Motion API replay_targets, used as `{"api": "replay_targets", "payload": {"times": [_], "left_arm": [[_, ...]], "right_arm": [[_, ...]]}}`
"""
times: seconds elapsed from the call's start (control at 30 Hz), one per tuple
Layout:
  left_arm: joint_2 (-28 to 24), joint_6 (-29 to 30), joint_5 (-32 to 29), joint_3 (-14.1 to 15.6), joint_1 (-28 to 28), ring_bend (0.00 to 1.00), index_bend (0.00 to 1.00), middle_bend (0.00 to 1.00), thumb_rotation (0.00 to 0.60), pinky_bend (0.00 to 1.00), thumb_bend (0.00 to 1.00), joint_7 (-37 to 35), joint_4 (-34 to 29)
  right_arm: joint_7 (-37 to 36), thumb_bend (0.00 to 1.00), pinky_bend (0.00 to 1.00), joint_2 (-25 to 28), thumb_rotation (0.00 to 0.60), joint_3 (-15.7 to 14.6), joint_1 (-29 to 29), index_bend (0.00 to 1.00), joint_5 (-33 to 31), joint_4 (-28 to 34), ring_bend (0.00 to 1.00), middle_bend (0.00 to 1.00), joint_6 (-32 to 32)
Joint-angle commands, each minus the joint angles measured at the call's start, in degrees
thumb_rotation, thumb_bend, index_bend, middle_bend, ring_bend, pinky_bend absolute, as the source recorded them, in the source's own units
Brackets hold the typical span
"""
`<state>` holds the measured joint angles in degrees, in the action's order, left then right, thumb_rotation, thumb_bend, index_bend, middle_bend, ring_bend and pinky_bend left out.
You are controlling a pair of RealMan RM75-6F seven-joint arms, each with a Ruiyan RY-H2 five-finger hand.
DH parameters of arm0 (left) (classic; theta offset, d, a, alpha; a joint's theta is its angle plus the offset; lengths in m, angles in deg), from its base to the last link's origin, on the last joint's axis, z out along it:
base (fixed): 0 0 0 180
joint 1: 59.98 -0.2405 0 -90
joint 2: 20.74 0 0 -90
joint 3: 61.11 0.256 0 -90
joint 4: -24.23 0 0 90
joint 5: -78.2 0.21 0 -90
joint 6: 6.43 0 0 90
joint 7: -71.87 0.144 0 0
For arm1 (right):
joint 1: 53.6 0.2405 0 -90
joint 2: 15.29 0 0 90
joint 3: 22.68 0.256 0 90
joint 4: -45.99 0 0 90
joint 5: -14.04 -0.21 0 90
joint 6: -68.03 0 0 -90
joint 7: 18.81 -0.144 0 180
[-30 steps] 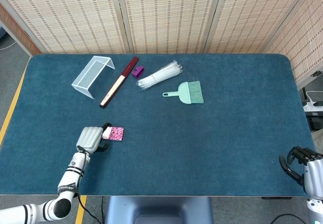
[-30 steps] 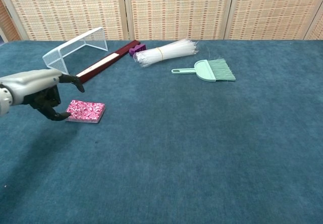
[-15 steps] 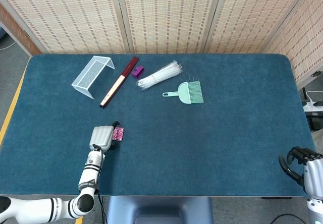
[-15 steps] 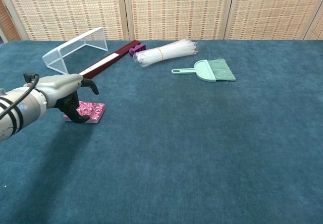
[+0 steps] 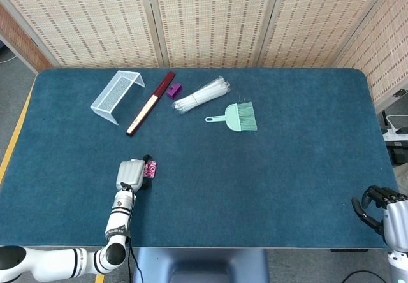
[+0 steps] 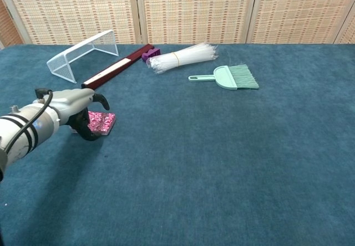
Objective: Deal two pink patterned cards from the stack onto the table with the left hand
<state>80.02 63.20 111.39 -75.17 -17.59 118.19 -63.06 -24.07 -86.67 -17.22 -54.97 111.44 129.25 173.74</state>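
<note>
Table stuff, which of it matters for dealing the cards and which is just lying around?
For the job: pink card stack, left hand over it.

Lying about: wire rack, dark red stick, purple piece, clear straw bundle, mint brush.

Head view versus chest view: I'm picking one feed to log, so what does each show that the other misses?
Only the head view shows the right hand at the table's near right corner, plus the floor around the table.

Only the chest view shows, side-on, the left hand's dark fingers curling down at the near edge of the pink card stack.

Both show the left hand over the stack, the mesh rack, the red bar, the straw bundle and the green brush.
</note>
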Motion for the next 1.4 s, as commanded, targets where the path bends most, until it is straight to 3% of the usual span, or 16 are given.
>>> {"api": "replay_targets", "payload": {"times": [0.03, 1.4], "left_arm": [[0.50, -0.04, -0.22, -0.04, 0.21, 1.00, 0.21, 1.00, 0.600, 1.00, 0.32, -0.13, 0.74], [-0.44, 1.66, -4.06, -0.80, 0.60, 1.00, 0.27, 1.00, 0.600, 1.00, 0.32, 1.89, 0.76]], "right_arm": [[-0.12, 0.23, 0.91, 0.11, 0.600, -0.01, 0.00, 0.75, -0.03, 0.09, 0.73, 0.70, -0.06], [0.51, 0.23, 0.91, 0.68, 0.600, -0.60, 0.06, 0.75, 0.22, 0.66, 0.73, 0.70, -1.16]]}}
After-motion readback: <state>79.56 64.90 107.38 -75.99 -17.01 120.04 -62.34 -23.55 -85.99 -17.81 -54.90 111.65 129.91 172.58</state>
